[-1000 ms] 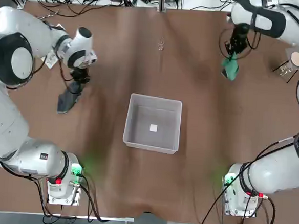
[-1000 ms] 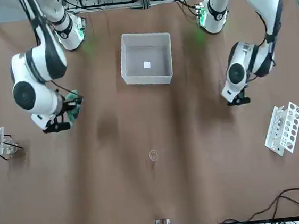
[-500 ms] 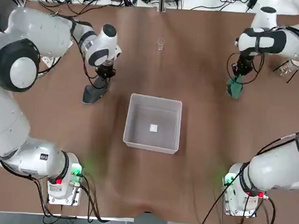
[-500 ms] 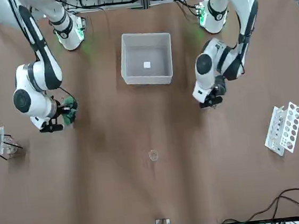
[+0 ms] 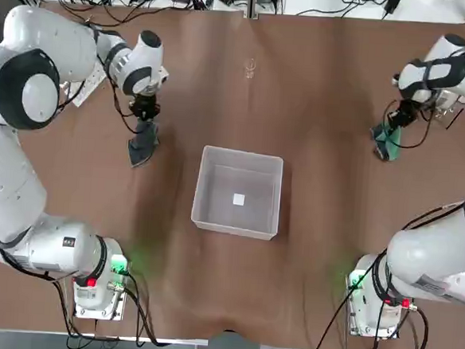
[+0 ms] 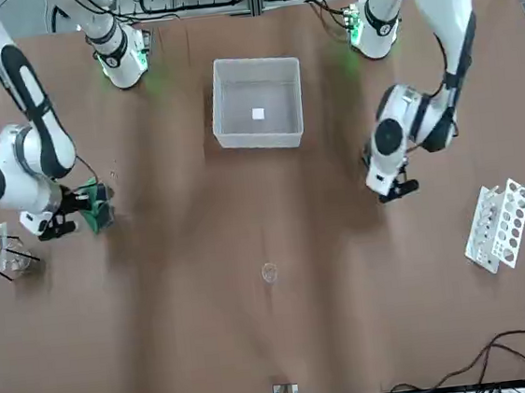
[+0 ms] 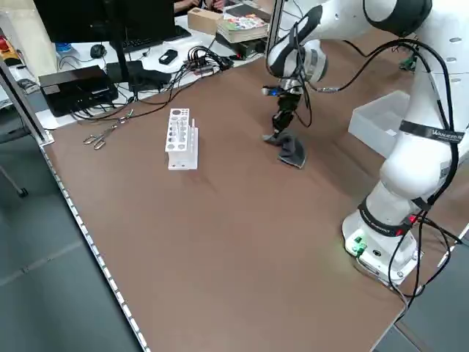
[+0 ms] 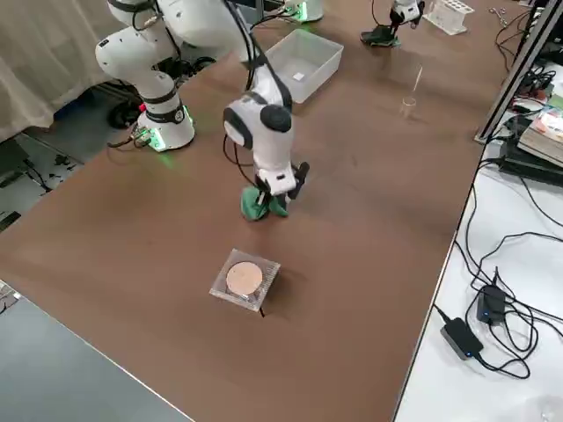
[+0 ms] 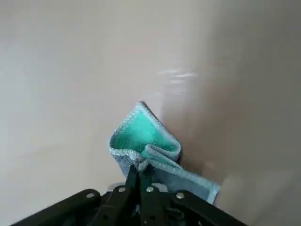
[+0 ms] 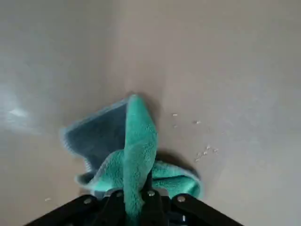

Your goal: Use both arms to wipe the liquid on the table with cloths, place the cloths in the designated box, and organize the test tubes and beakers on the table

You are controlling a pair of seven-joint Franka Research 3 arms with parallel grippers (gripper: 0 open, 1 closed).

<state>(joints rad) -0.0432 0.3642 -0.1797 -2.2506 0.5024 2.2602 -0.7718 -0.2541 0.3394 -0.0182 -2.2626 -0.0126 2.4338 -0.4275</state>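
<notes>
In the top view, the left gripper (image 5: 145,111) holds the grey cloth (image 5: 143,144) over the table (image 5: 287,306), on the robot's left side of the box (image 5: 238,192). The right gripper (image 5: 401,118) has the green cloth (image 5: 387,142) on the box's other side, farther from the arms' bases. In the front view, the green cloth hangs near a square plate; the rack (image 6: 498,225) lies beyond the left gripper, and a tube (image 6: 270,273) stands between the two arms. In the left side view, the grey cloth trails onto the table below its gripper. In the right side view, the green cloth spreads at the right gripper's tips, near a square plate (image 8: 244,279). In the left wrist view, the jaws are clamped on bunched cloth, its folds showing green inside. In the right wrist view, the jaws are clamped on the green cloth, with small droplets (image 10: 207,149) beside it on the table.
</notes>
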